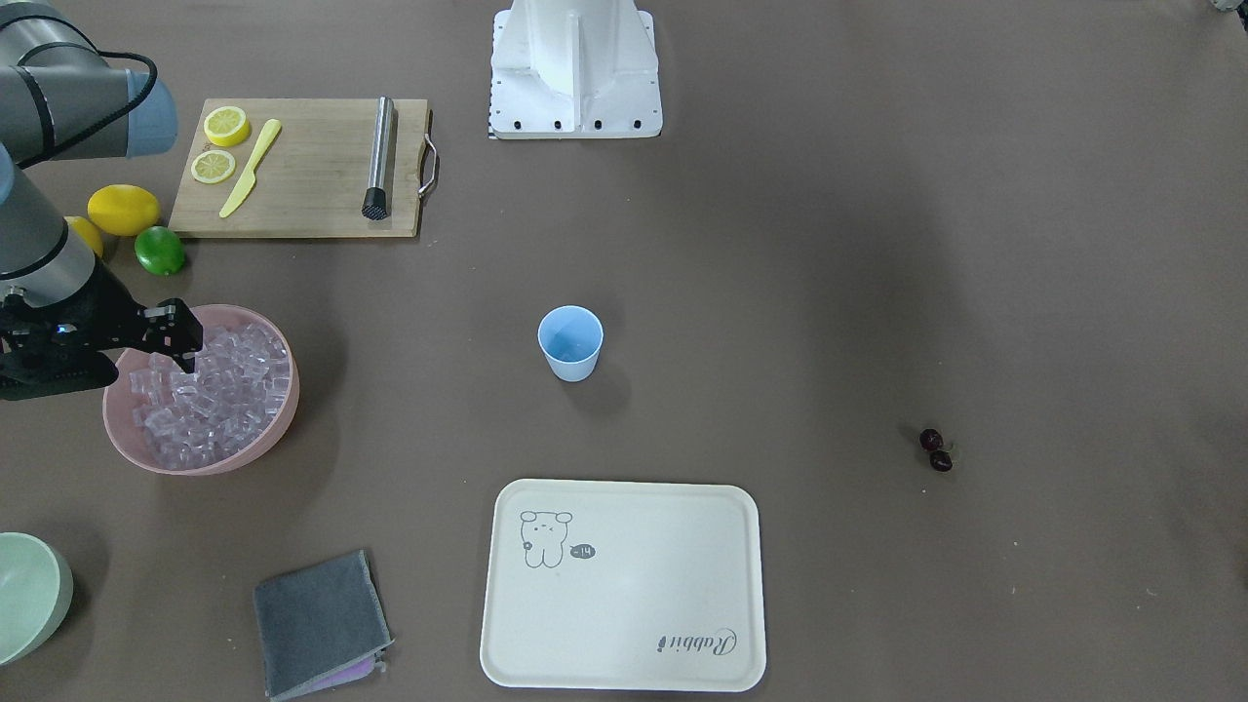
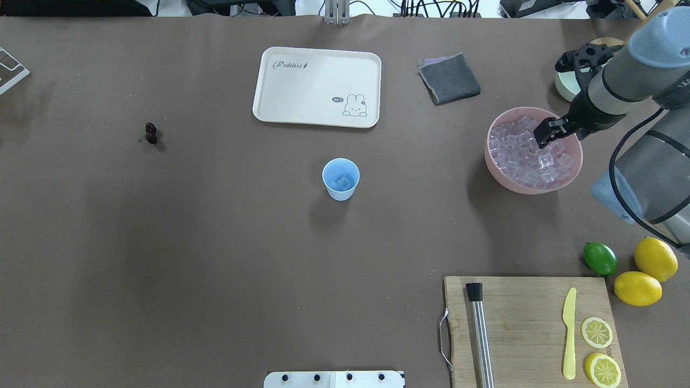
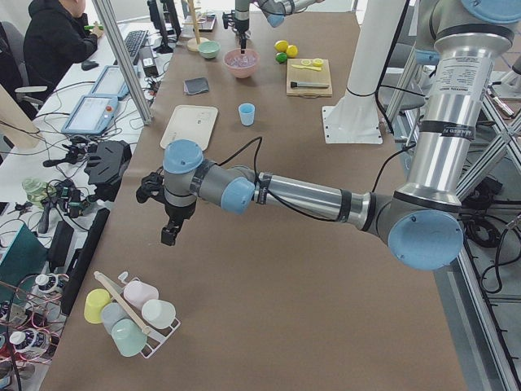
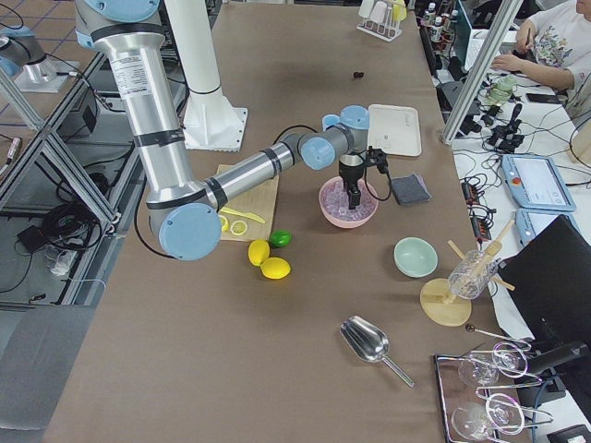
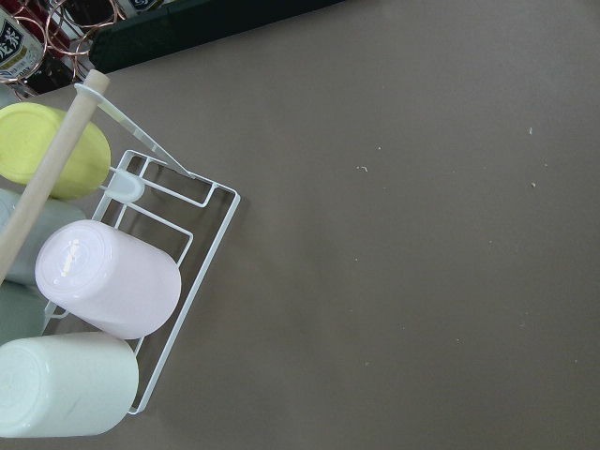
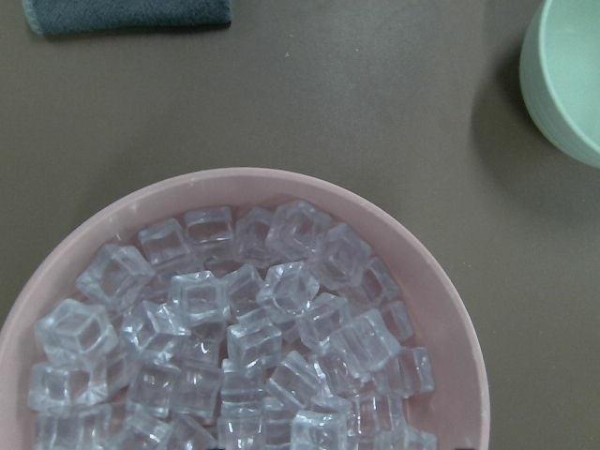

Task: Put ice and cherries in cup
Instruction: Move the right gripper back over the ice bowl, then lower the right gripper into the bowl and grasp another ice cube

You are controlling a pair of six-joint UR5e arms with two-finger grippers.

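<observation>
The right hand (image 2: 543,139) hung with its tips just above the ice (image 6: 253,319) filling the pink bowl (image 1: 276,429). Its fingers were apart; whether the left hand's were could not be told. The cup (image 1: 572,369) stood mid-surface (image 1: 780,292) with one cube inside, the cherries (image 1: 936,449) well apart.

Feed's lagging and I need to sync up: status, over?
Right gripper low over bowl of ice, jaws open. Left gripper hangs far off, state unclear. Cup holds one cube; cherries loose on table. Path to cup open.
</observation>
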